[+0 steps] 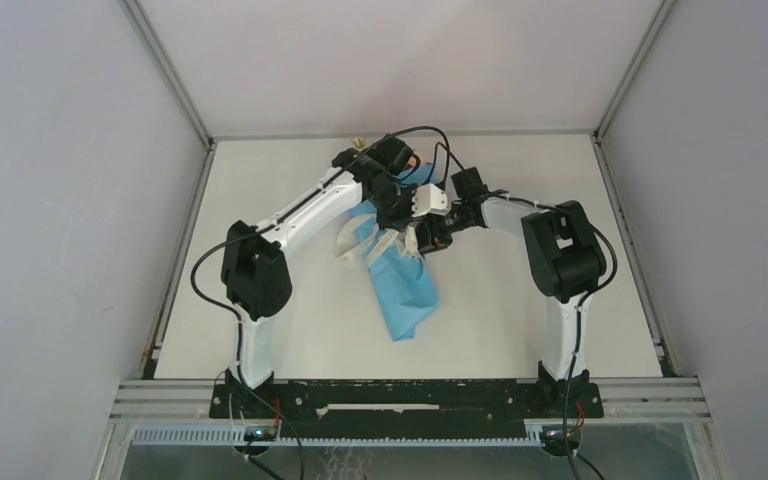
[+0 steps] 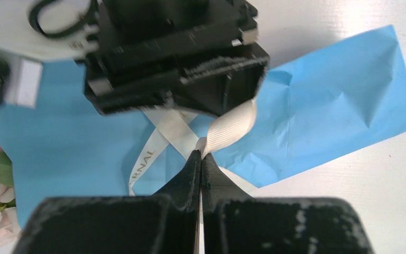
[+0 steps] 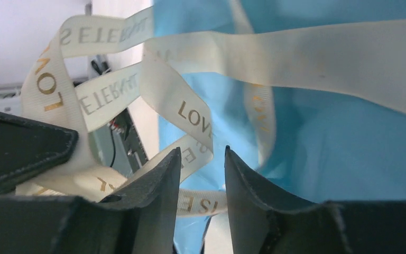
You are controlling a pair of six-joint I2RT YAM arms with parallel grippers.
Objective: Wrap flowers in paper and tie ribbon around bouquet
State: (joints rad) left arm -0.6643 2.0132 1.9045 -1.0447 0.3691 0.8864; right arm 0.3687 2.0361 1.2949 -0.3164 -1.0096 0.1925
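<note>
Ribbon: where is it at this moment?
In the left wrist view the ribbon is pinched in the shut left gripper over the blue paper; its printed loops hang just ahead of the open right gripper.

The top external camera looks down from high above and behind the arm bases (image 1: 245, 385), far enough to take in the whole tabletop (image 1: 290, 335). The left wrist camera looks along its left hand (image 2: 201, 156), close over the blue paper (image 2: 338, 100). The right wrist camera sits closer yet, its right hand (image 3: 202, 153) filling the bottom. All three share the ribbon (image 3: 296, 58) lying across that paper.
</note>
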